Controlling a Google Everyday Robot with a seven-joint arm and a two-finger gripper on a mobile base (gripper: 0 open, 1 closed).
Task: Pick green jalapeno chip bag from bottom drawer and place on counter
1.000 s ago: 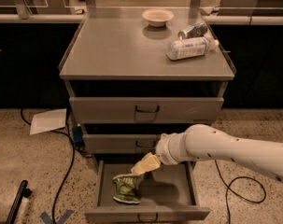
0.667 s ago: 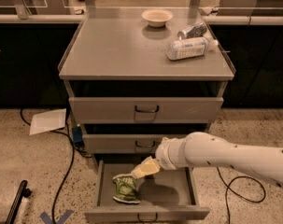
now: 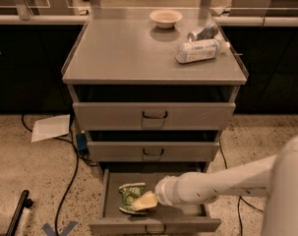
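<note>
The bottom drawer (image 3: pixel 197 223) is pulled open at the foot of the grey cabinet. The green jalapeno chip bag (image 3: pixel 128 194) lies crumpled on the drawer floor at its left side. My gripper (image 3: pixel 143 202) reaches in from the right on a white arm and sits low in the drawer, its pale fingers touching the bag's right edge. The bag rests on the drawer floor. The counter (image 3: pixel 129 53) is the flat grey top of the cabinet, far above the gripper.
On the counter stand a pale bowl (image 3: pixel 165 18), a white plastic bottle lying on its side (image 3: pixel 201 50) and a dark can (image 3: pixel 203 32). Two shallower drawers (image 3: pixel 153 116) are above. Cables, a white paper sheet (image 3: pixel 50 128) and a dark tool (image 3: pixel 18 213) lie on the floor at left.
My arm has dropped lower and moved left into the drawer, bringing the gripper from above the bag down against it. The bag has not moved.
</note>
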